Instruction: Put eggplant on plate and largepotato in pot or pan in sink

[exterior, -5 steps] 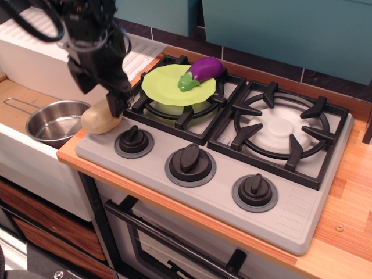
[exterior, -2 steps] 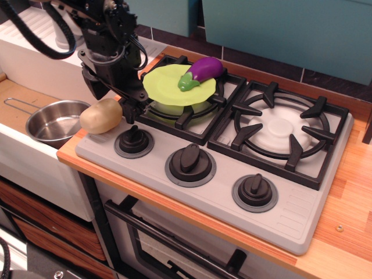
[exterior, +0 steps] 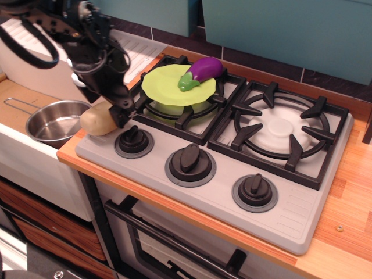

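The purple eggplant (exterior: pixel 203 70) lies on the lime-green plate (exterior: pixel 163 86), which rests on the stove's left burner. The tan largepotato (exterior: pixel 93 121) sits on the stove's left edge, right beside the sink. My gripper (exterior: pixel 104 109) is down over the potato with its jaws apart; one black finger (exterior: pixel 120 114) stands at the potato's right side and the other is hidden behind it. The shiny steel pan (exterior: pixel 55 123) sits empty in the sink (exterior: pixel 26 154), just left of the potato.
The grey stove top (exterior: pixel 290 215) has black burner grates (exterior: pixel 282 131) and three black knobs (exterior: pixel 190 160) along its front. A ribbed white drainboard (exterior: pixel 142 52) lies behind my arm. A wooden counter (exterior: pixel 354 197) runs along the right.
My gripper was raised and to the right of the potato, and has come back down and left over it. The potato has stayed in the same spot on the stove's left edge.
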{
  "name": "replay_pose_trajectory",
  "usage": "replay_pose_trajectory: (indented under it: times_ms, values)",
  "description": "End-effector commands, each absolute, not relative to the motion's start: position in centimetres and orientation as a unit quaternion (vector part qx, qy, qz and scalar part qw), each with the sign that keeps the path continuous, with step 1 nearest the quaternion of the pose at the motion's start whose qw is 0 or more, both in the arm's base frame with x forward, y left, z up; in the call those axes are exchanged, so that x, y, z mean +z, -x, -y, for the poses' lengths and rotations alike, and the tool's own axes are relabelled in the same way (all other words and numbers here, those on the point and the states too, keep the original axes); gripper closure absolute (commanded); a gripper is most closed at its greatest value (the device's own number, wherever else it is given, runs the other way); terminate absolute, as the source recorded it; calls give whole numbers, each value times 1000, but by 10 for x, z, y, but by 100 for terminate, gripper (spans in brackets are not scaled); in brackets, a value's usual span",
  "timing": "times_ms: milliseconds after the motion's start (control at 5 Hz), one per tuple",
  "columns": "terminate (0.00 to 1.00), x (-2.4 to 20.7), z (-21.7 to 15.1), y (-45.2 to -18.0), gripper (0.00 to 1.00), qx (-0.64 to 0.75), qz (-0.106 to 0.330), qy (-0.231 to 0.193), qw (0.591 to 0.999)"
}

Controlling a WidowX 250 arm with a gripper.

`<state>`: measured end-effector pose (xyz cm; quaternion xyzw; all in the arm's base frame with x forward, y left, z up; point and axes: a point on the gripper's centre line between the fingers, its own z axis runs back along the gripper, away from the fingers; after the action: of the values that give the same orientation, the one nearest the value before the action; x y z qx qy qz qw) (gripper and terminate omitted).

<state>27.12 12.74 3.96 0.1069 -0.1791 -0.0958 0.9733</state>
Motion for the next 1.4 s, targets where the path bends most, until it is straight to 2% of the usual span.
replay_pose_trajectory:
  times_ms: [0,800,1000,1200]
  values:
    - [0,46,-137,-269,0,-99,196,-117,968]
    - [0,39,-129,-269,0,-88,191,-93,973]
    - [0,36,-126,-270,100,-85,187,-89,975]
    - [0,41,-123,-268,100,-83,180,-85,977]
